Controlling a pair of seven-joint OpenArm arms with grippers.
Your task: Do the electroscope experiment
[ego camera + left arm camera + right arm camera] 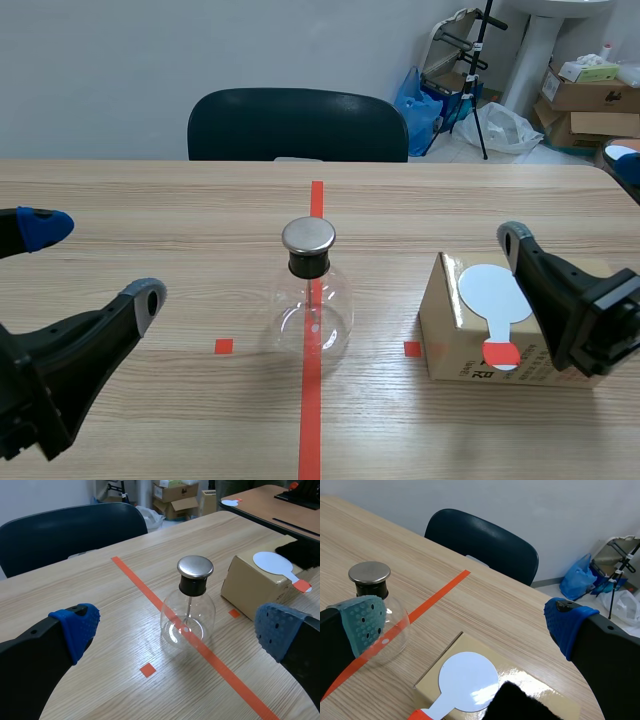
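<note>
One flask [312,310], one box [445,335], one white paddle [492,292]; left fingers [75,625] and right fingers [567,625] wide.

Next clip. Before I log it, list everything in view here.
glass flask: one, clear with a silver cap, standing on the red tape line at mid-table
cardboard box: one, brown, on the table on the right arm's side of the flask
paddle: one, white disc with a red handle, flat on the box
fuzzy cloth: one, black, by the paddle
chair: one, dark, behind the table
blue bag: one, on the floor beyond
table: one, light wood
left gripper: black, jaws open, short of the flask
right gripper: black, jaws open, at the box
</note>
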